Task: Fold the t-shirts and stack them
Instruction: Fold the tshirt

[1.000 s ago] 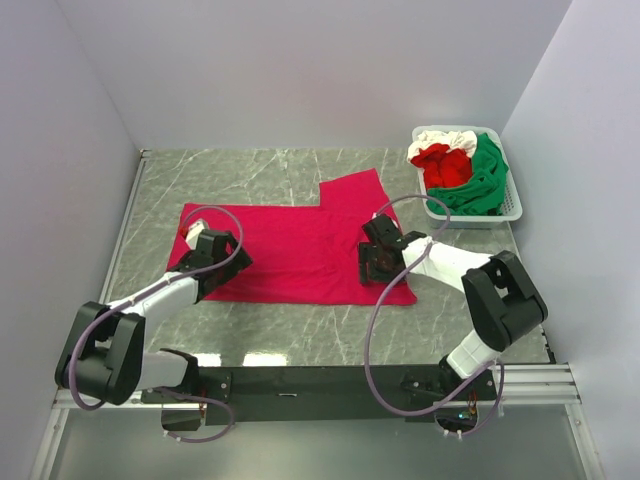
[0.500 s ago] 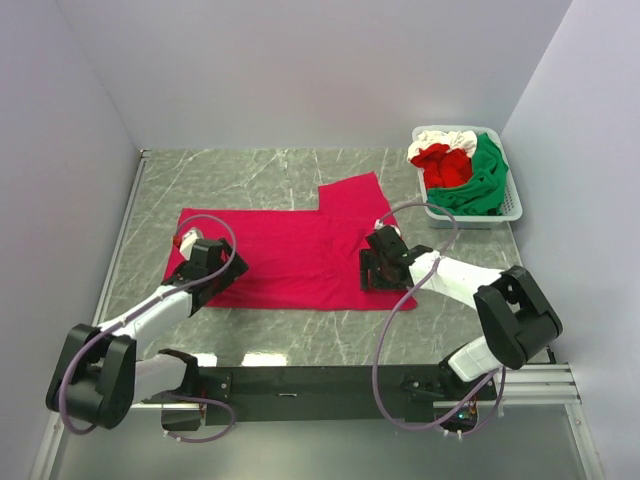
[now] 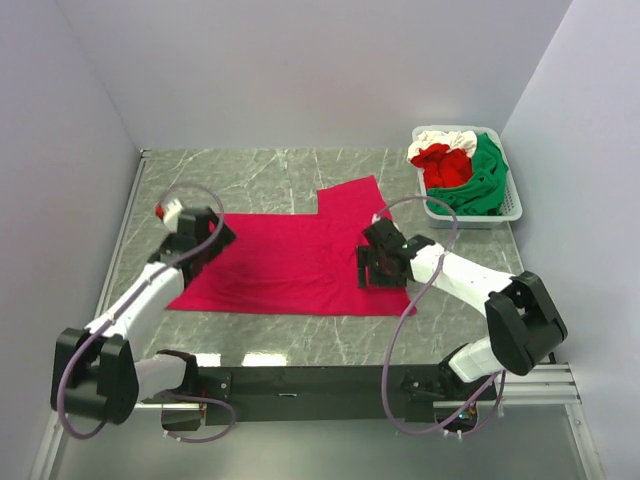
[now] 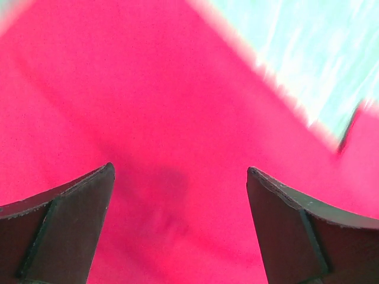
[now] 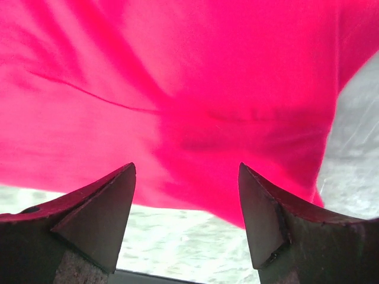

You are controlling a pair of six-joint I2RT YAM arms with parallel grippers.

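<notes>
A large crimson-red t-shirt [image 3: 290,262] lies spread flat on the marble table, one sleeve reaching toward the back right. My left gripper [image 3: 205,235] hovers over the shirt's left end, open and empty; its wrist view shows red cloth [image 4: 177,118] between the spread fingers. My right gripper [image 3: 378,268] is open over the shirt's right part near its front edge; its wrist view shows the cloth [image 5: 195,77] and bare table below it. More shirts, green [image 3: 482,180], red [image 3: 445,165] and white [image 3: 440,138], are heaped in the basket.
A white slotted plastic basket [image 3: 512,205] stands at the back right corner of the table. Walls close in on the left, back and right. Bare marble [image 3: 250,170] shows behind the shirt and in front of it.
My left gripper moved back and left, from the shirt's front-left edge to its left end. My right gripper stayed over the shirt's right part, shifting slightly. The shirt's left edge shifted slightly.
</notes>
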